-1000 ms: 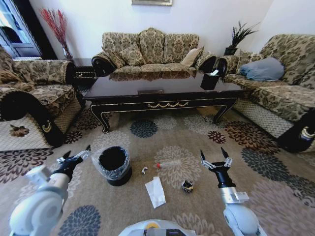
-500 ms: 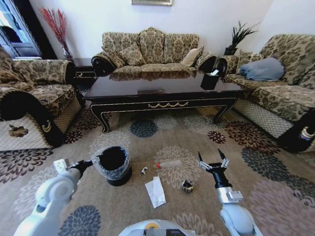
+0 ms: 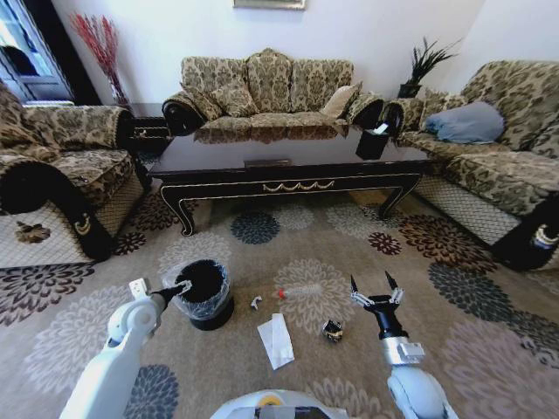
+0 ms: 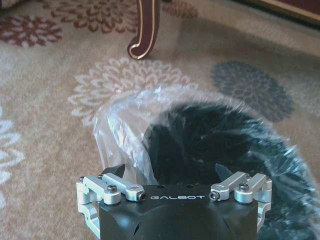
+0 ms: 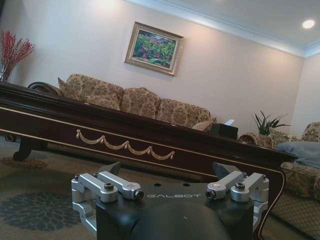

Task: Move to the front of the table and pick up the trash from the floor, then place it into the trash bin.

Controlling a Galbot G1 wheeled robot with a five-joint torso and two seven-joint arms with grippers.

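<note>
Litter lies scattered on the floor (image 3: 288, 244) in front of the table (image 3: 288, 170): a clear plastic bottle (image 3: 301, 291) with a red cap on a cream flower medallion, a folded white paper sheet (image 3: 276, 340) nearer the robot, a small dark crumpled wrapper (image 3: 333, 330) just beside the sheet, and a tiny white scrap (image 3: 256, 303) between the bottle and the trash bin (image 3: 202, 294). The bin, black and lined with a crinkly clear bag, stands on the carpet to the left of the litter. The left gripper (image 3: 181, 285) reaches to the bin's near rim; in the left wrist view its fingers (image 4: 114, 171) are spread wide and hold nothing, with the bag's edge and the dark inside of the bin just beyond them. The right gripper (image 3: 376, 289) hangs over the carpet to the right of the wrapper, apart from it, its fingers (image 3: 354, 286) also spread wide and empty, pointing toward the table.
</note>
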